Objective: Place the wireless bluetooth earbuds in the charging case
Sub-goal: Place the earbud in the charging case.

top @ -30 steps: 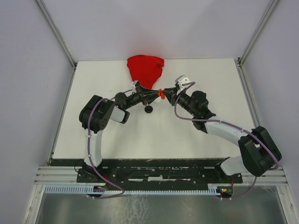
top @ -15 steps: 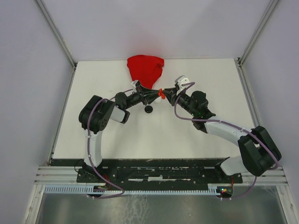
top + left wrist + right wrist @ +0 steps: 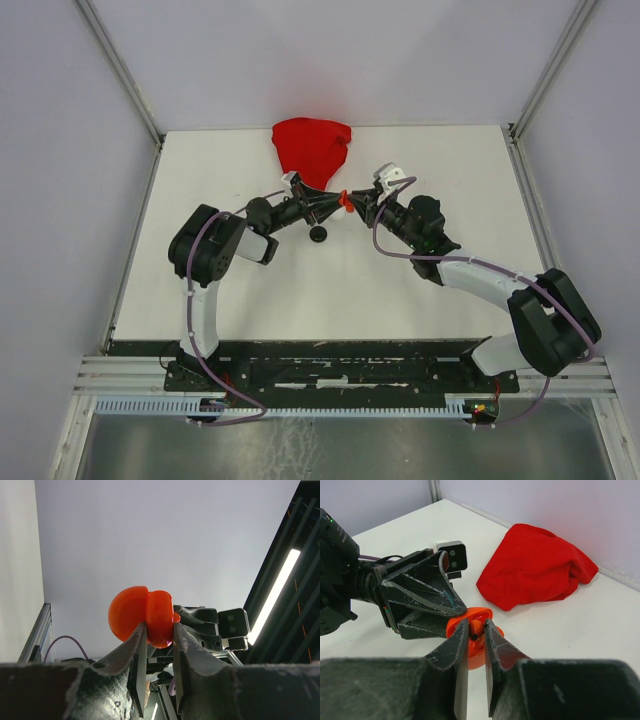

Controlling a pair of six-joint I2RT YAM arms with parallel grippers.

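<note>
Here the left hand (image 3: 159, 630) is clenched on the open red case (image 3: 135, 612), up off the table (image 3: 400, 290). The right hand (image 3: 476, 626) pinches a red earbud (image 3: 474, 630) at its mouth. Beyond both hands lies the red cloth (image 3: 537, 565).

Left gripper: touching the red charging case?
Touching. Left wrist view: both fingers of the left gripper press against one half of the open red charging case, with no gap visible.

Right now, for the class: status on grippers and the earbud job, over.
Left gripper shut on open glossy red round charging case, held aloft. Right gripper shut on tiny red earbud at its opening. Nothing blocking; crumpled red cloth lies behind.
</note>
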